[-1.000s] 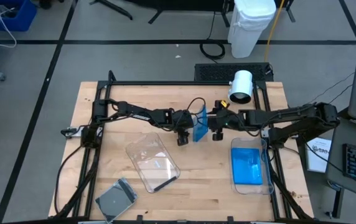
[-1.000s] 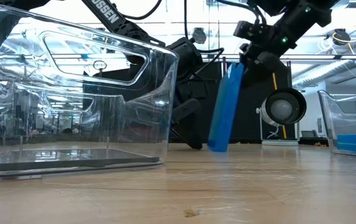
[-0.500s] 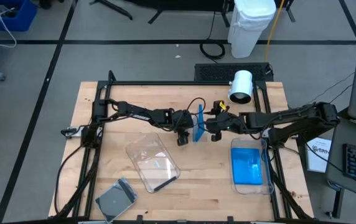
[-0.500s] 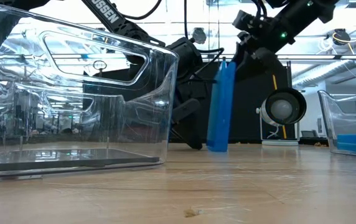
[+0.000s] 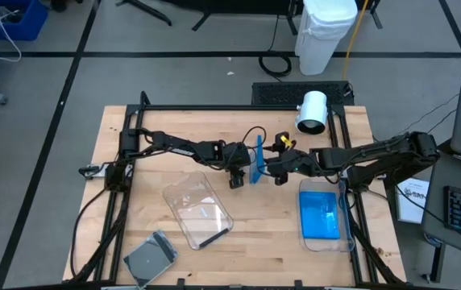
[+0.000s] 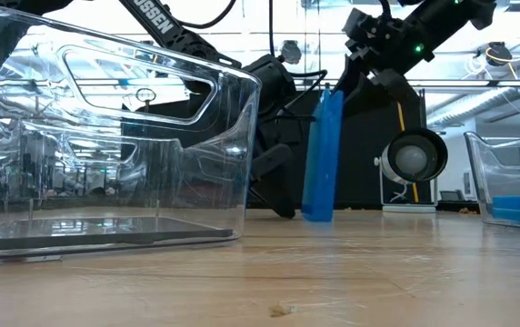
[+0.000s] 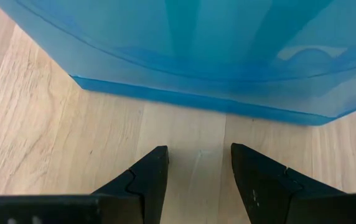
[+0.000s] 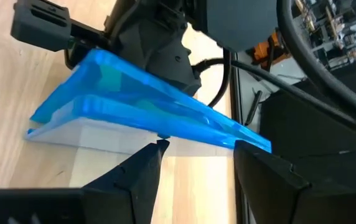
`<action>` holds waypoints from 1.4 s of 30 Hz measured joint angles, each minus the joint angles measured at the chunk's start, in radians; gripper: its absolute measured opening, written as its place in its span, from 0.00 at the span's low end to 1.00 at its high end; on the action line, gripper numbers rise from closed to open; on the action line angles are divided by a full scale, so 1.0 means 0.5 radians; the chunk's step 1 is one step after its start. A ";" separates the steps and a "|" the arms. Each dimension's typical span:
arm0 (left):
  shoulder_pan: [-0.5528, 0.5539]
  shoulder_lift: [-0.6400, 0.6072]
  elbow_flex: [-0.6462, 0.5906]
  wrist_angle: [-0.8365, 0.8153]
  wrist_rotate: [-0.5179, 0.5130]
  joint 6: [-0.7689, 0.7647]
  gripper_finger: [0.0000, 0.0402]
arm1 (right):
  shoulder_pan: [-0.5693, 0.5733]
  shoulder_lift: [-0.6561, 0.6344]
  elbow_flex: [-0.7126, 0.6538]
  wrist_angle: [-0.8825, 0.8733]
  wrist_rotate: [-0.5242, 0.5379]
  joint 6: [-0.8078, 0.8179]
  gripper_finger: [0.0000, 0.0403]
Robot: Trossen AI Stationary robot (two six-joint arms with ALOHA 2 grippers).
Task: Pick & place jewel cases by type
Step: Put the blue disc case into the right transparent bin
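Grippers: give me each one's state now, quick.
Left gripper: open, holding nothing, facing the upright blue jewel case.
Right gripper: open, holding nothing, on that case's other side.

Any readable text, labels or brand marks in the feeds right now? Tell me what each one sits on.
"OSSEN": white letters, cut off at the frame's top edge, on the dark arm in the low view.
Sheet of paper beside the table's right edge in the high view: printed, but too small to read.
Blue jewel case, clear tubs and grey jewel case: no readable text.
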 joint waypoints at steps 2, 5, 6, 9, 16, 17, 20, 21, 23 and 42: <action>0.000 0.000 0.000 -0.001 0.000 0.000 0.45 | 0.000 0.000 0.000 0.020 0.000 -0.045 0.49; 0.000 0.000 0.000 -0.001 0.000 0.000 0.45 | -0.002 0.000 0.000 0.029 -0.008 -0.104 0.49; 0.000 0.000 0.000 -0.001 0.000 0.000 0.45 | -0.002 0.000 0.000 0.033 -0.008 -0.126 0.49; 0.000 0.000 0.000 -0.002 0.001 0.000 0.45 | -0.002 0.000 0.000 0.046 -0.010 -0.167 0.49; 0.002 -0.002 0.000 -0.049 0.087 0.001 0.45 | 0.024 0.000 0.000 0.057 -0.011 -0.271 0.49; 0.003 -0.003 0.000 -0.064 0.105 -0.007 0.45 | 0.024 0.000 0.000 0.057 -0.013 -0.270 0.49; 0.005 -0.005 0.002 -0.093 0.117 -0.035 0.45 | 0.024 0.000 0.000 0.056 -0.013 -0.264 0.49; 0.009 -0.005 0.002 -0.097 0.124 -0.043 0.45 | 0.024 0.000 0.000 0.057 -0.013 -0.262 0.49; 0.014 -0.005 0.002 -0.101 0.162 -0.051 0.45 | 0.024 0.000 0.000 0.056 -0.012 -0.261 0.49; 0.014 -0.006 0.004 -0.229 0.504 -0.115 0.45 | 0.024 -0.001 -0.001 -0.033 0.005 -0.243 0.49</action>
